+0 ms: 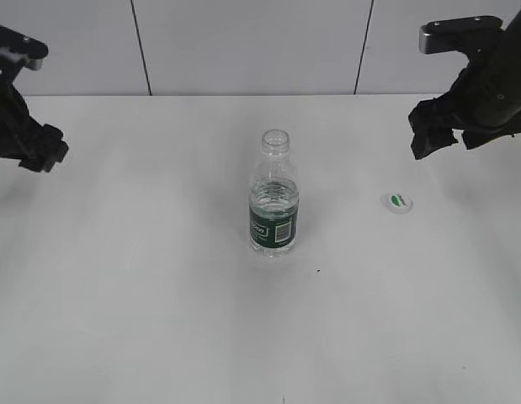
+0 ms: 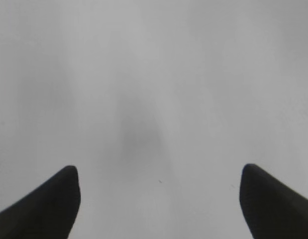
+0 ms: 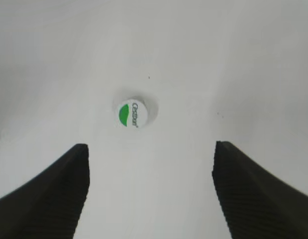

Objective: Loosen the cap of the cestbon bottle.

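**White cap off, bottle open at table centre**

Clear plastic cestbon bottle (image 1: 273,195) stands upright near the middle of the white table (image 1: 159,320), neck open, water showing above the dark green label band. Barcode patch faces the exterior camera.

Cap (image 1: 397,202) lies flat on the table well to the right of the bottle, logo side up, touching nothing. Right wrist view shows the cap (image 3: 131,114) ahead of the fingers, green leaf mark and lettering readable.

Right gripper (image 1: 449,135) hangs above the table behind the cap, apart from it. Its fingers (image 3: 54,194) are spread wide, nothing between them.

Left gripper (image 1: 37,150) sits at the far left edge, well away from the bottle. Fingers (image 2: 44,204) spread wide over bare table; a faint grey smudge ahead is probably shadow, view too soft to say.
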`<act>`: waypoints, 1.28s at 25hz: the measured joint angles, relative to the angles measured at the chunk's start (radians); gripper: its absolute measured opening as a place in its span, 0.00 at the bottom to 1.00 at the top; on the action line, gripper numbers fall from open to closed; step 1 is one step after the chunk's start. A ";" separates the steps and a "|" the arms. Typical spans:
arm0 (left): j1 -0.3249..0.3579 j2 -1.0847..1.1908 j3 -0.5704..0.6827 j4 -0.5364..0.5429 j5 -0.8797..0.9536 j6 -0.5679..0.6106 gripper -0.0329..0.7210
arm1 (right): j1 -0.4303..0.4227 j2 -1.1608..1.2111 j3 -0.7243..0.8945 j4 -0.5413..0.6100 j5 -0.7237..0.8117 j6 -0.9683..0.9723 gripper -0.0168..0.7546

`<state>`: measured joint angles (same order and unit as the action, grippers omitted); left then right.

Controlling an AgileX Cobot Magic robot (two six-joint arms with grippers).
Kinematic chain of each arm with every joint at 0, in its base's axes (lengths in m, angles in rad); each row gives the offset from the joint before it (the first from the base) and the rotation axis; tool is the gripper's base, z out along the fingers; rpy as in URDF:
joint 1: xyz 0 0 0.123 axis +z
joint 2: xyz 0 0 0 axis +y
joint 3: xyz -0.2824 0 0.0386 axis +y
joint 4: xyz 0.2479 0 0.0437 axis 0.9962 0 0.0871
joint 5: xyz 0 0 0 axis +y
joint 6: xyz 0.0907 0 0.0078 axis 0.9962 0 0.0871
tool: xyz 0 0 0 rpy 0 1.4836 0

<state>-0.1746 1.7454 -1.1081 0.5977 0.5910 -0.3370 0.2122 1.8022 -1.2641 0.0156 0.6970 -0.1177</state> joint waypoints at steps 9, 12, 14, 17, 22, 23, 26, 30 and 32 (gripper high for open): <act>0.000 -0.039 0.000 -0.318 0.288 0.290 0.83 | -0.020 -0.086 0.000 -0.010 0.233 -0.040 0.78; 0.000 -0.082 0.000 -0.336 0.326 0.296 0.83 | -0.022 -0.116 0.000 -0.016 0.306 -0.047 0.78; 0.000 -0.112 0.001 -0.357 0.358 0.297 0.83 | -0.022 -0.137 0.000 -0.016 0.361 -0.052 0.78; 0.000 -0.164 0.033 -0.370 0.378 0.297 0.83 | -0.022 -0.177 0.000 -0.016 0.450 -0.054 0.78; 0.000 -0.294 0.170 -0.373 0.380 0.297 0.83 | -0.023 -0.271 0.009 -0.016 0.506 -0.054 0.78; 0.000 -0.327 0.203 -0.373 0.378 0.297 0.83 | -0.024 -0.289 0.019 -0.016 0.506 -0.056 0.78; 0.000 -0.428 0.282 -0.374 0.377 0.297 0.83 | -0.042 -0.334 0.055 -0.016 0.510 -0.065 0.78; 0.000 -0.572 0.343 -0.388 0.378 0.297 0.83 | -0.092 -0.376 0.137 -0.006 0.504 -0.065 0.78; 0.000 -0.639 0.361 -0.408 0.381 0.297 0.83 | -0.109 -0.415 0.188 -0.008 0.491 -0.065 0.78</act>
<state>-0.1746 1.1064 -0.7474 0.1894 0.9717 -0.0395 0.1029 1.3876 -1.0757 0.0072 1.1884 -0.1831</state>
